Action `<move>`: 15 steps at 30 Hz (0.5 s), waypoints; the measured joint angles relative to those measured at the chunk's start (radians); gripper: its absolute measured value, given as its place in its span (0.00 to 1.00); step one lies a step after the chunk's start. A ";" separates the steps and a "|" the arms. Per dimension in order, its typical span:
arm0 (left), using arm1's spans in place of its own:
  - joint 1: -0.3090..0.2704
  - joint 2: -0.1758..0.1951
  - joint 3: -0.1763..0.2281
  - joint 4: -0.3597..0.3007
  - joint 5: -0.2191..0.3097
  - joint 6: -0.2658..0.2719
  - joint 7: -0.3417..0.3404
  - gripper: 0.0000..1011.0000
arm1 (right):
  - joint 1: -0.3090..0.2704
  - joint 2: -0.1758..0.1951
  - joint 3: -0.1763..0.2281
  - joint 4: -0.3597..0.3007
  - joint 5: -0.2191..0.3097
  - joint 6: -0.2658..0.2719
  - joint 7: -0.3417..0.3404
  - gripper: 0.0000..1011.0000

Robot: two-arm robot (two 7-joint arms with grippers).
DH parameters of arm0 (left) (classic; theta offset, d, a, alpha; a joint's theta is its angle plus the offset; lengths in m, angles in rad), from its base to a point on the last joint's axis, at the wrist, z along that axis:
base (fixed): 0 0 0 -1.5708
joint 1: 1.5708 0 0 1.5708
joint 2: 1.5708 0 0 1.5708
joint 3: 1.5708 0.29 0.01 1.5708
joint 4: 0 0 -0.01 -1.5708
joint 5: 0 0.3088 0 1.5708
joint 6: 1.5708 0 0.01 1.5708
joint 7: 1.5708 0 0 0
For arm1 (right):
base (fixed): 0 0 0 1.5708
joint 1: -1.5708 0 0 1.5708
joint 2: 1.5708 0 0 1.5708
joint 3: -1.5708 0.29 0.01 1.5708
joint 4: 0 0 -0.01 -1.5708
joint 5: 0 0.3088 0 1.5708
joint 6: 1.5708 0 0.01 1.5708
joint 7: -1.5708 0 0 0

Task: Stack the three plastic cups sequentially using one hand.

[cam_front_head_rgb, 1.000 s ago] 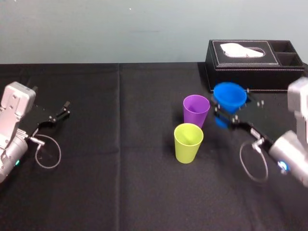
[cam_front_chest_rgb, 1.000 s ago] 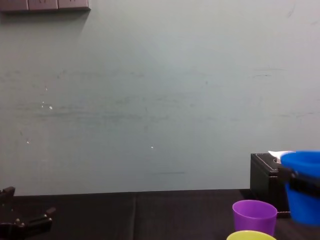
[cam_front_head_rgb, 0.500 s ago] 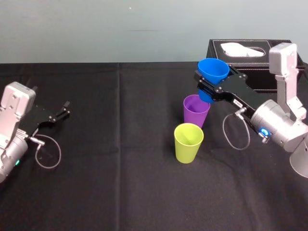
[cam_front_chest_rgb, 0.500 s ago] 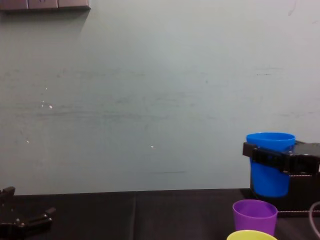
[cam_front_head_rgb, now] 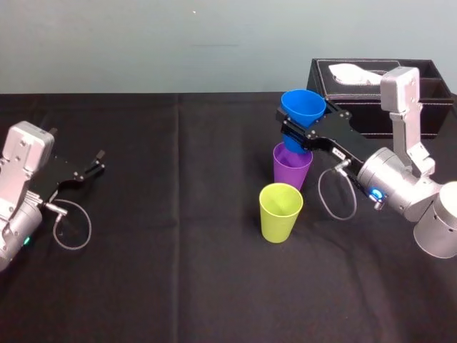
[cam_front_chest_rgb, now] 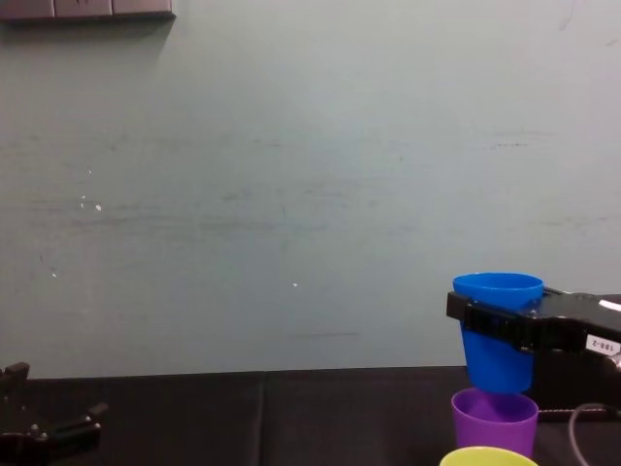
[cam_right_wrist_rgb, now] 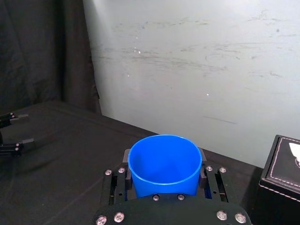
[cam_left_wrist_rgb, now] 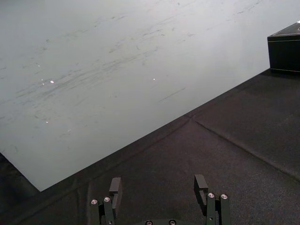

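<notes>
Blue cup (cam_front_head_rgb: 302,108), smooth and tapered, upright, clamped in the right gripper (cam_front_head_rgb: 298,136) just above the purple cup (cam_front_head_rgb: 291,168). It has shifted left and lower since half a second ago. Yellow-green cup (cam_front_head_rgb: 279,212) stands nearer, cut off in chest view. Left gripper (cam_front_head_rgb: 96,163) parked far left, fingers apart, holding nothing.

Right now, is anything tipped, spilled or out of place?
Nothing stands out. The purple cup and yellow-green cup stand upright; the right gripper holds the blue cup just above the purple one; left gripper parked far left.
</notes>
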 joint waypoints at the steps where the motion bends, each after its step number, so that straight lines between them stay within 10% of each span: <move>1: 0.000 0.000 0.000 0.000 0.000 0.000 0.000 1.00 | 0.001 -0.001 -0.001 0.003 0.000 -0.002 0.001 0.73; 15: 0.000 0.000 0.000 0.000 0.000 0.000 0.000 1.00 | 0.007 -0.010 -0.015 0.047 -0.012 -0.023 0.006 0.73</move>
